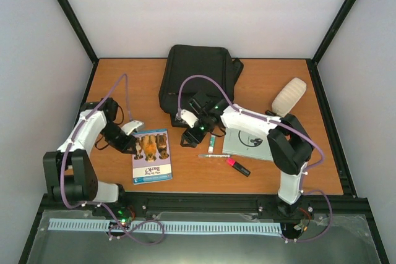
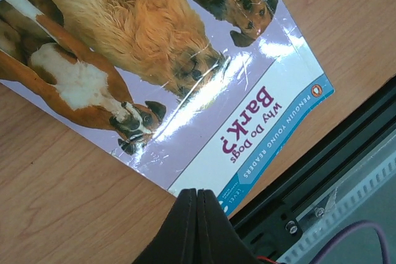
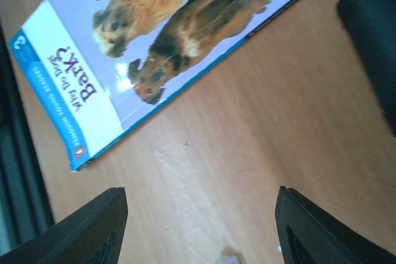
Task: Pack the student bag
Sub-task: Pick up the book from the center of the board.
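Student bag [image 1: 198, 78]: lying flat at the 12 o'clock edge of the table [image 1: 297, 171], black and untouched by either arm. In the right wrist view a corner of it is showing at 2 o'clock [image 3: 371, 41].
Left gripper [image 1: 131, 146]: hanging low at 9 o'clock of the book. In its wrist view the two black fingers [image 2: 185, 227] are pressing together with no gap and holding nothing. Their tip is overlapping the book's near corner, but whether it is touching cannot be told.
Right gripper [image 1: 189, 139]: reaching in towards the table's middle, at 6 o'clock of the bag. Its fingers [image 3: 93, 227] are standing wide apart over bare wood, gripping nothing and touching nothing.
Book [image 1: 151, 156]: "Why Do Dogs Bark?", lying face up at 8 o'clock of the table, with dogs on its cover [image 2: 154, 60]. It is lying at 10 o'clock in the right wrist view [image 3: 154, 47], well apart from those fingers.
Green-capped stick [image 1: 211, 144]: lying just at 3 o'clock of the right gripper.
Pen [image 1: 213, 156]: lying at 6 o'clock of the stick.
Pink highlighter [image 1: 237, 167]: lying at 4 o'clock of the pen.
Grey booklet [image 1: 241, 143]: lying partly under the right arm.
Cream case [image 1: 289, 97]: lying at 2 o'clock of the table.
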`<state>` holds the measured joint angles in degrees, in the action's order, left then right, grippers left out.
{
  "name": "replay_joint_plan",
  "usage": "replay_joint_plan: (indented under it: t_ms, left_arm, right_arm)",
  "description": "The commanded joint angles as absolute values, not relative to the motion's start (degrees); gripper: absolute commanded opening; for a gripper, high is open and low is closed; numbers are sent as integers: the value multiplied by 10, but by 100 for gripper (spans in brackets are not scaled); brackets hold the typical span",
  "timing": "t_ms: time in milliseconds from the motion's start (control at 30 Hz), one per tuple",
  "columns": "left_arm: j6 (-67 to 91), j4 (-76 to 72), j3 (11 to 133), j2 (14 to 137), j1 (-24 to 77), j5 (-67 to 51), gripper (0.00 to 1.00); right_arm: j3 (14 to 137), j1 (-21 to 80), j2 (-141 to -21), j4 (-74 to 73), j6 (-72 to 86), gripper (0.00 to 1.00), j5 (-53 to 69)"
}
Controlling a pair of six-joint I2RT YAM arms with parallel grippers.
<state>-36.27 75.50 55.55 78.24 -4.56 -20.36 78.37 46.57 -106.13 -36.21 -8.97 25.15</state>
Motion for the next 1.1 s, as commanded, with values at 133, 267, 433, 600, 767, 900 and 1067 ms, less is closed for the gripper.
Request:
replay_joint_plan:
  t_ms: [133,267,433,600,767,900,1067]
  left_arm:
    - [-401,716,526,813,-44,-188,1]
    - [-415,701,502,827,-44,-184,1]
    - [-435,680,472,831,-44,-164,1]
    - [-443,636,441,838,-44,-143,1]
    - [-451,593,413,832,-44,-116,1]
    - [-446,578,400,833,-44,-113,1]
    - [-420,560,389,844,-44,-124,1]
  right_arm:
    - [821,462,-1119,-333,-16,66,394]
    - [814,464,-1147,-294,40,66,395]
    - [815,476,-1175,-289,75,66,399]
    - [825,497,-1211,-278,99,69,408]
    - [860,517,-1259,-278,113,71,420]
    - [884,519,-1287,-270,126,71,445]
    - [896,519,-1311,-248,149,72,484]
